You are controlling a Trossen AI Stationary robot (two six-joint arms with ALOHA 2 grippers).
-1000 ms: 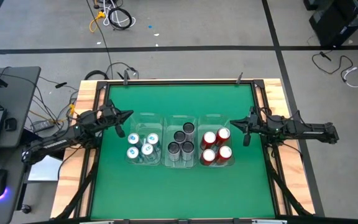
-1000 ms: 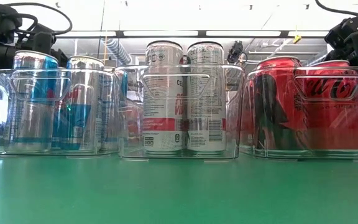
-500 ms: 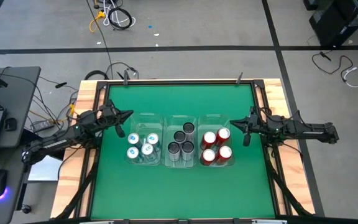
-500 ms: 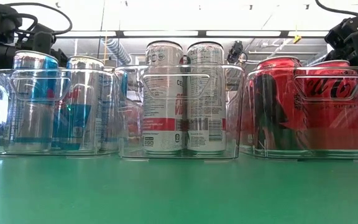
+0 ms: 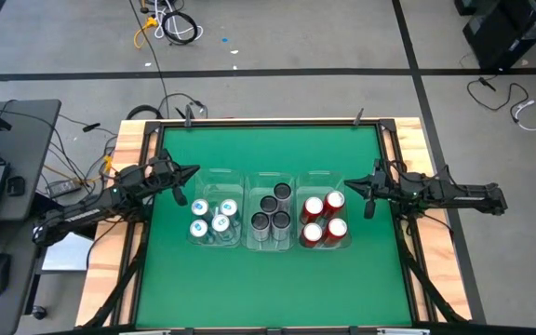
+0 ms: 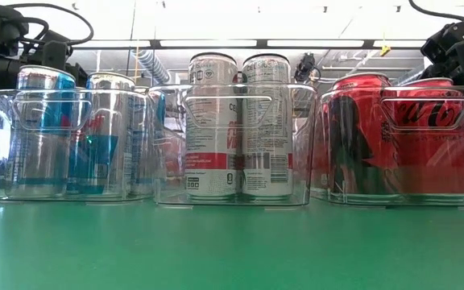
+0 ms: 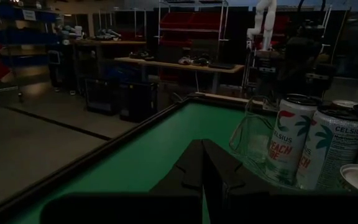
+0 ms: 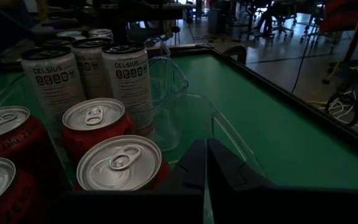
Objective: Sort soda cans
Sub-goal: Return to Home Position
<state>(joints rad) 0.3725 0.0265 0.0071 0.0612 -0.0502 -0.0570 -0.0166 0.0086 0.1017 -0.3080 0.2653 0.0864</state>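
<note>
The soda cans stand upright in three groups, one kind to each bin, so that no kind mixes with another. Four silver cans with pale tops (image 5: pixel 212 216) are in the left bin (image 5: pixel 214 180), four grey cans (image 5: pixel 270 212) in the middle bin (image 5: pixel 261 180) and four red cans (image 5: pixel 323 219) in the right bin (image 5: pixel 314 179). The clear bins sit in a row, just beside one another, in the middle of the green tabletop (image 5: pixel 268 288). No can shows on the bare cloth, so the sorting looks finished.

The left tool (image 5: pixel 194 169) hangs just beside the far outer corner of the left bin. Its fingers are clenched together on nothing, as the left wrist view shows. The right tool (image 5: pixel 347 183) is mirrored near the far outer corner of the right bin, likewise pressed closed and empty. Both point inward from the sides and neither touches a bin. That placement reads as arms with nothing left to carry, kept clear of the row so a retreat would not knock it.
</note>
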